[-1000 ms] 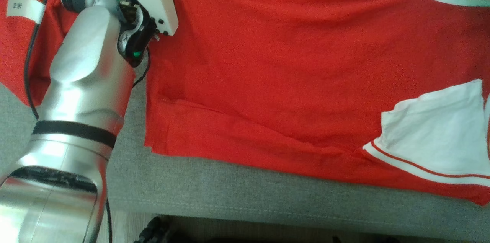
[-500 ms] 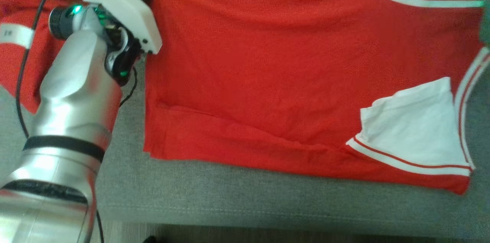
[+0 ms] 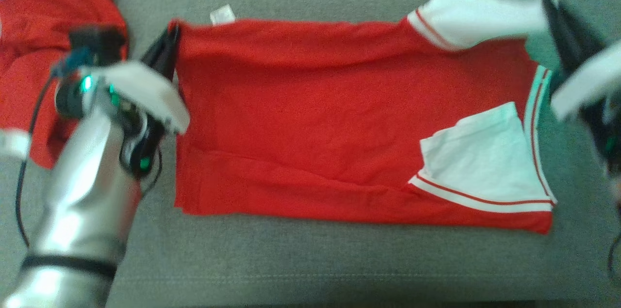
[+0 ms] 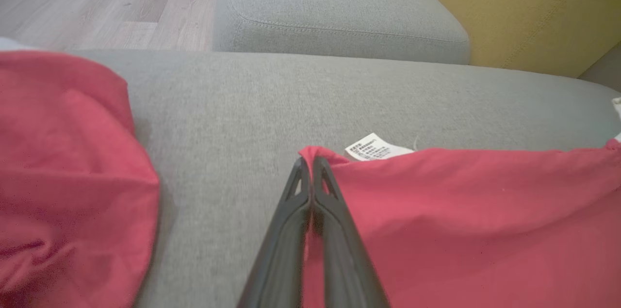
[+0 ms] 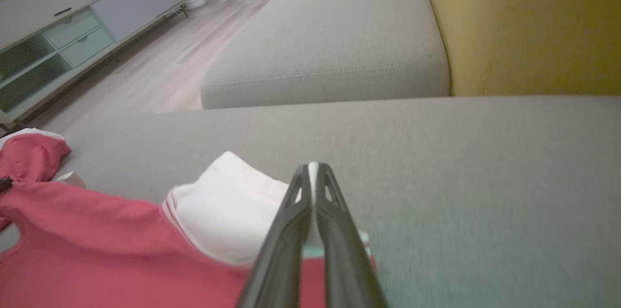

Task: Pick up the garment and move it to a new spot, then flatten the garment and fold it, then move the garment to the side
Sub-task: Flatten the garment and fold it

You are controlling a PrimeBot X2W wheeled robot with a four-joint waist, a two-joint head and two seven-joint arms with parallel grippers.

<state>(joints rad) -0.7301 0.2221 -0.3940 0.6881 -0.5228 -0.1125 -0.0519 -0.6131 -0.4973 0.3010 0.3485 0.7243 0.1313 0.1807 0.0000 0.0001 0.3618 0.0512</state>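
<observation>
A red garment (image 3: 320,114) with white sleeves and striped trim lies spread across the grey sofa cushion (image 3: 310,259), folded lengthwise. My left gripper (image 3: 172,31) is shut on its far left corner (image 4: 310,153), beside the white care label (image 4: 368,147). My right gripper (image 3: 548,0) is shut on the white sleeve (image 3: 478,12) at the far right corner, white cloth showing between its fingertips (image 5: 313,168). A second white sleeve (image 3: 478,157) is folded over the near right part.
Another red garment (image 3: 29,56) lies bunched at the cushion's left (image 4: 63,177). A yellow backrest (image 5: 524,22) rises behind, another grey cushion (image 5: 339,41) beyond. Wooden floor (image 4: 97,2) and a pale cabinet (image 5: 73,26) lie farther off.
The head camera has tilted, so the whole picture slid down and the garment's far edge came into view. Both grippers hold the far corners, and the right gripper has come into sight.
</observation>
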